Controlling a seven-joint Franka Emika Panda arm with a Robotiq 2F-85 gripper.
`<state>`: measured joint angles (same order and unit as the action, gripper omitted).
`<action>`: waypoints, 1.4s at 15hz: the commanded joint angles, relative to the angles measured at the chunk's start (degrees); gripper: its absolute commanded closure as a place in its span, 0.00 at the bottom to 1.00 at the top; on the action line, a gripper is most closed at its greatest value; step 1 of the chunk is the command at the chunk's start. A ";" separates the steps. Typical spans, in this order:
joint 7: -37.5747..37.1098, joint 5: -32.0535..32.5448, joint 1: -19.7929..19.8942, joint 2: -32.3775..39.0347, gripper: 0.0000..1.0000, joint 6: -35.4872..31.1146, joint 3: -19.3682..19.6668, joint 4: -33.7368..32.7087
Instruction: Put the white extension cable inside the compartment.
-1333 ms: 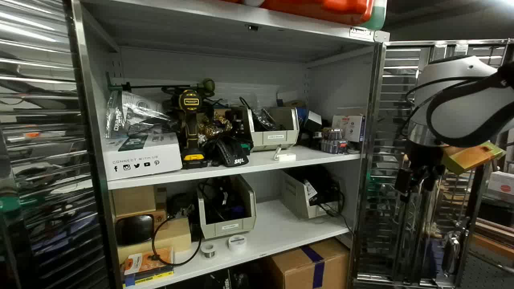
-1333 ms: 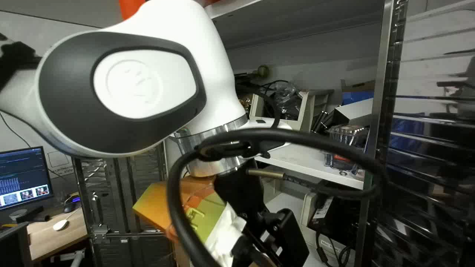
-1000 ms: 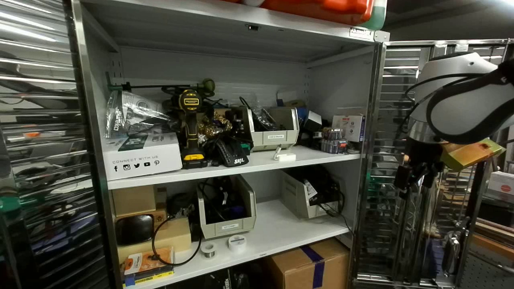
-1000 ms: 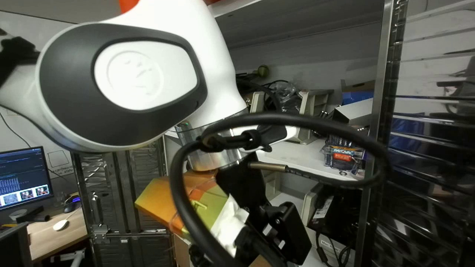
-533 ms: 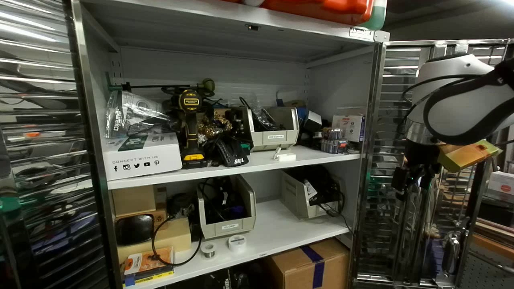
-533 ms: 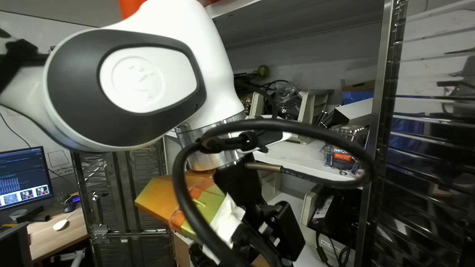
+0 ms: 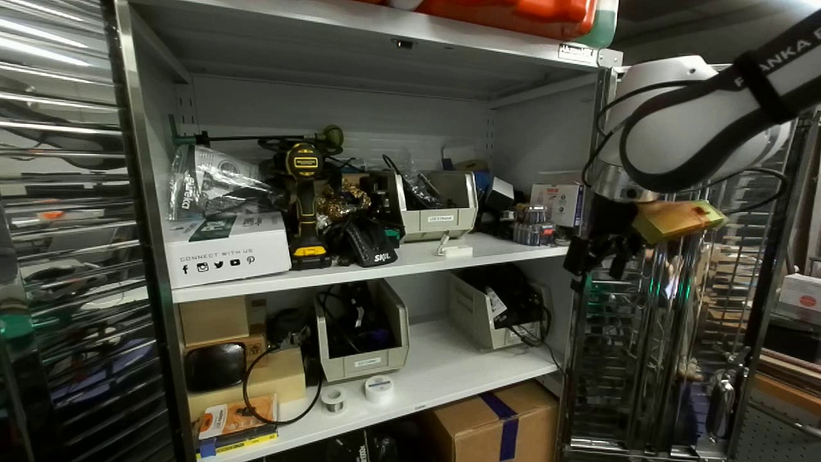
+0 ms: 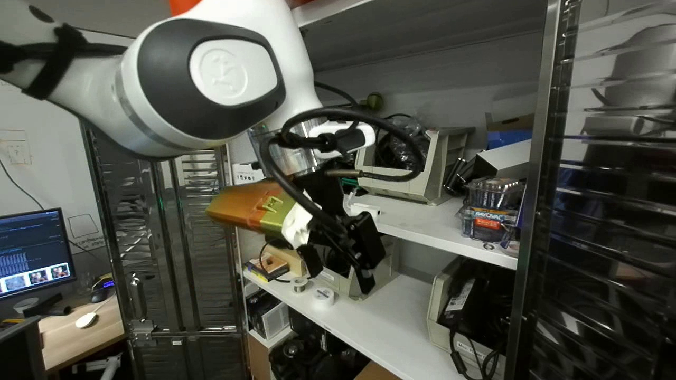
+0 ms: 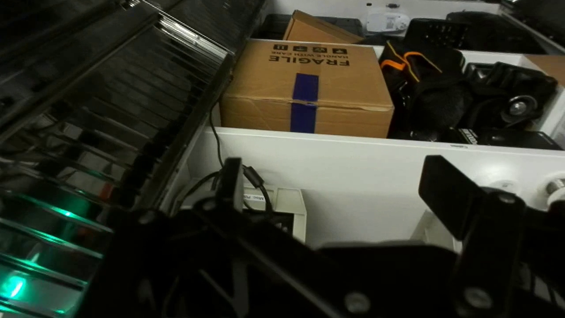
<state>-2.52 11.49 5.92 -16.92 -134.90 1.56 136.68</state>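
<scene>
Since the earlier frame, the tool [image 9: 336, 187] has moved upward and nearer the compartment [image 7: 410, 115]; within the latter, we find nothing shifted. Left to right: what we take for the white extension cable [image 7: 457, 251] rests on the upper shelf, close to its front edge. Placement, in our judgement, is not yet done. Farther right, the tool stands wide, holding nothing. We consider grasping and placing the cable still outstanding.

Upper shelf [image 7: 417, 255] with drill [image 7: 306, 208], bin [image 7: 442, 228]
</scene>
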 commanded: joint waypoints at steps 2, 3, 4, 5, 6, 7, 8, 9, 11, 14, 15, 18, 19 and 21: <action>-7.51 -3.19 -1.79 7.58 0.00 7.45 -2.36 -12.63; -9.54 -3.52 -2.00 9.19 0.00 9.56 -2.67 -15.14; -11.52 -3.69 -2.19 10.77 0.00 12.55 -2.93 -17.77; -12.69 -4.82 -2.57 12.41 0.00 15.86 -2.92 -20.47; -14.49 -5.14 -2.77 13.82 0.00 18.72 -3.02 -22.78; -15.87 -5.83 -3.06 15.11 0.00 20.47 -2.95 -24.81; -18.08 -6.12 -3.28 16.50 0.00 23.22 -2.92 -27.16; -20.63 -6.15 -3.49 17.88 0.00 25.84 -2.86 -29.33; -25.32 -6.50 -3.92 20.39 0.00 30.73 -2.58 -33.27; -28.39 -6.29 -4.63 23.01 0.00 33.37 -2.27 -37.15; -28.63 -6.61 -4.76 23.95 0.00 34.27 -2.11 -38.51; -30.33 -7.21 -5.06 26.52 0.00 37.67 -1.58 -42.34; -30.04 -7.22 -5.13 27.02 0.00 37.75 -1.50 -43.19; -26.12 -7.60 -4.99 26.88 0.00 34.73 -1.56 -43.15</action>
<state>-31.18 5.34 1.91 8.48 -100.38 -0.93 97.32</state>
